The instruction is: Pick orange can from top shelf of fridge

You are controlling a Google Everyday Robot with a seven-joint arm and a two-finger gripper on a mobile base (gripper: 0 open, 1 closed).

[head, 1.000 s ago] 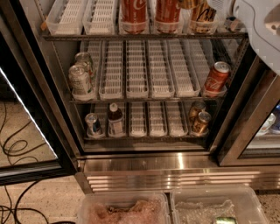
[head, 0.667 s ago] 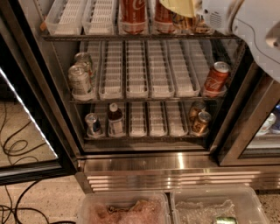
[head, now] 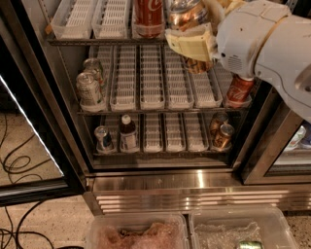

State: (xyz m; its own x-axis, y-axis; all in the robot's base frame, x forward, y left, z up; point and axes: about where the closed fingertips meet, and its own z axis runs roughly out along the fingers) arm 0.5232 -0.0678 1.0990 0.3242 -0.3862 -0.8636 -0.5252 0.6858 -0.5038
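I have the gripper (head: 190, 44) up at the top shelf (head: 97, 42) of the fridge (head: 194, 187), right of centre, with the white arm (head: 272, 39) reaching in from the right. The orange can (head: 186, 14) is held in front of that shelf just right of 1 red Coca-Cola can (head: 148, 12). Its silver top and amber upper body show above the gripper, which covers its middle. The two overlap in my view, and the gripper is already holding the can. To the left on the top shelf, 2 white slotted lanes (head: 95, 17) stand side by side.

On the middle rack, 2 pale silver-grey cans (head: 90, 90) sit in the far-left lane, one behind the other. A red can (head: 239, 90) sits at the right end, partly behind the arm. On the bottom rack, a small can (head: 103, 137) and a dark bottle with a white label (head: 128, 133) stand side by side at the left, and 2 amber cans (head: 222, 136) stand at the right.

Nearest me, below the steel base, are 2 clear plastic bins (head: 187, 221). Dark cables (head: 14, 165) loop on the floor at the left.
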